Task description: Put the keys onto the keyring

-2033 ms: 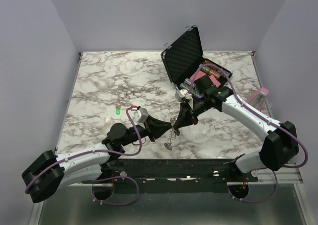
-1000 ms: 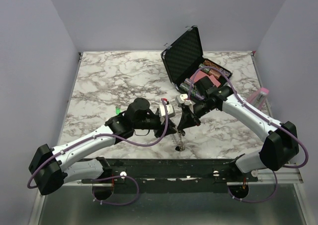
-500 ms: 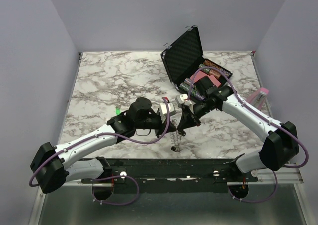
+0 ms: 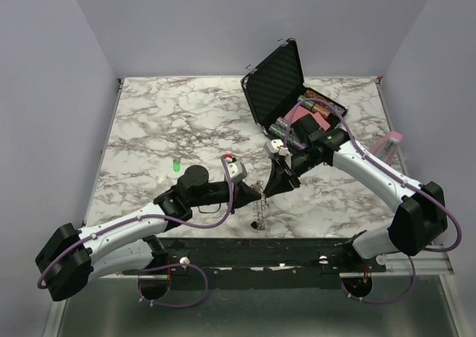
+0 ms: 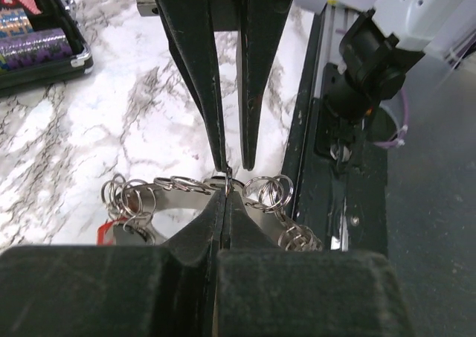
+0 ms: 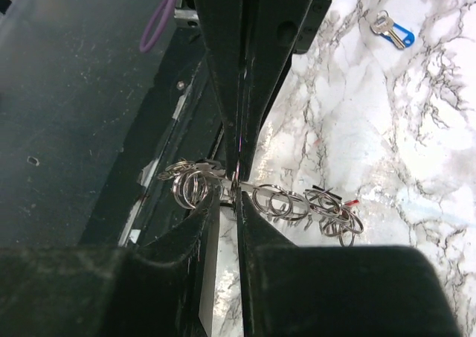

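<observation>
The keyring [image 4: 259,212], a thin silver chain of small split rings, hangs between both grippers near the table's front edge. My left gripper [image 4: 255,196] is shut on a ring in the middle of the chain [image 5: 178,184]; its tips [image 5: 225,188] meet there. My right gripper [image 4: 268,191] is opening at the same stretch from the other side [image 6: 236,192], with the chain [image 6: 297,201] running across its tips. A red key head [image 5: 113,230] shows at one end of the chain, mostly hidden behind my left finger. A silver key with a blue tag is clearly seen on the marble.
An open black hard case [image 4: 277,78] with pink and purple contents stands at the back right. A small green item [image 4: 176,165] lies at the left. A pink object [image 4: 392,144] sits at the right edge.
My left arm rose and swung right towards the right gripper, then drew back left and lower. The chain has stayed between both grippers. The right arm has barely moved.
</observation>
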